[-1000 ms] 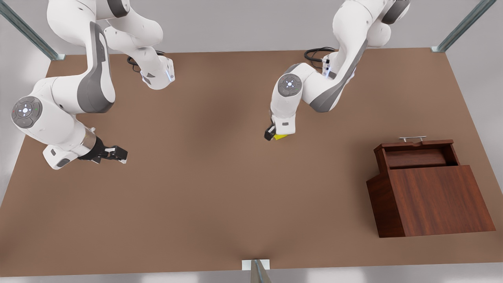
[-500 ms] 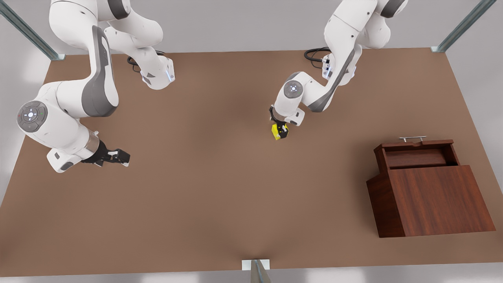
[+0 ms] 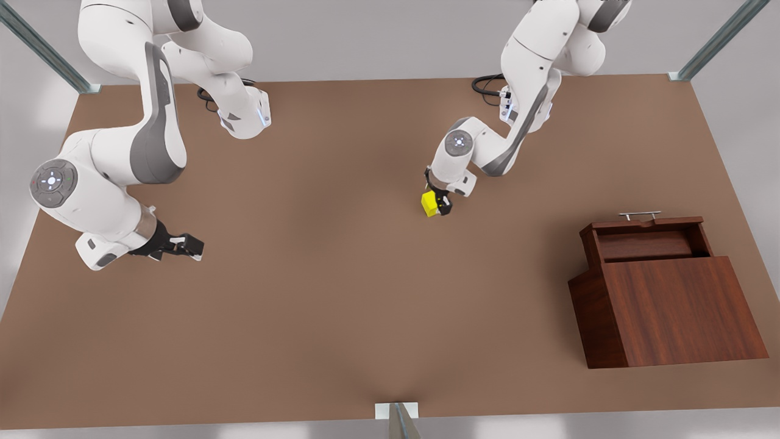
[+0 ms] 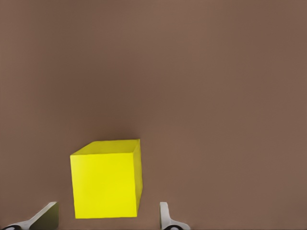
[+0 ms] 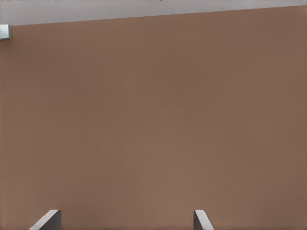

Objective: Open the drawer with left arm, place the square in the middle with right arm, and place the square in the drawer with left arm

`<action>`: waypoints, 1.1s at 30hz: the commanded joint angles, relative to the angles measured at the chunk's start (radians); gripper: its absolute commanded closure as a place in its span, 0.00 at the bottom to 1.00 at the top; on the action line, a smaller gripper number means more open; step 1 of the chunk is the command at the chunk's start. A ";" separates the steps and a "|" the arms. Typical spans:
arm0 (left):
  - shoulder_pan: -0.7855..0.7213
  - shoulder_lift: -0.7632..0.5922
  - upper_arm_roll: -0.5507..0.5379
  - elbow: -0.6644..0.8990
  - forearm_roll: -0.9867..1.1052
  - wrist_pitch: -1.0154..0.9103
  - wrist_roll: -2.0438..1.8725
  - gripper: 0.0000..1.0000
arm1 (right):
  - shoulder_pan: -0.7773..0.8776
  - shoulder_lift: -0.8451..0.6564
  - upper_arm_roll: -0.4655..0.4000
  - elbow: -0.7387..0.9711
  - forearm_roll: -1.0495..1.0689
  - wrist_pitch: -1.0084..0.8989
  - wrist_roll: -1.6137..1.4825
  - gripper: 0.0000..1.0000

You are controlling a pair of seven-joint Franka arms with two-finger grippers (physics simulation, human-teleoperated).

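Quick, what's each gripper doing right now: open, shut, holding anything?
Left gripper: open, fingers just short of the yellow cube at mid-table, not clamped.
Right gripper: open, empty, waiting over the tabletop at the front view's left.

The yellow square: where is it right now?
The yellow square sits on the bare tabletop near the front view's middle, just beyond the open left gripper's fingers, well left of the cabinet.

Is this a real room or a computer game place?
It looks like a computer-made robot test bench: a plain brown tabletop, two white robot arms, a wooden cabinet with an open drawer, and one yellow cube beside the left claw.
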 commanded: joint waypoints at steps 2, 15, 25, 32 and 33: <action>-0.006 0.009 -0.001 0.000 0.000 0.000 0.000 0.00 | 0.000 0.000 0.000 0.000 0.000 0.001 -0.001 0.00; -0.006 0.052 0.001 -0.015 0.000 0.035 0.000 0.00 | 0.002 0.001 0.000 0.000 0.000 0.002 0.001 0.00; -0.018 0.089 0.005 -0.015 0.003 0.048 0.002 0.00 | 0.002 0.008 0.000 0.003 0.006 0.013 0.002 0.00; -0.035 0.109 0.015 -0.014 0.008 0.063 0.002 0.00 | 0.004 0.008 0.000 -0.003 0.005 0.027 0.002 0.00; -0.035 0.110 0.015 -0.014 0.013 0.064 0.002 0.02 | 0.004 0.009 0.002 -0.003 0.005 0.027 0.002 0.00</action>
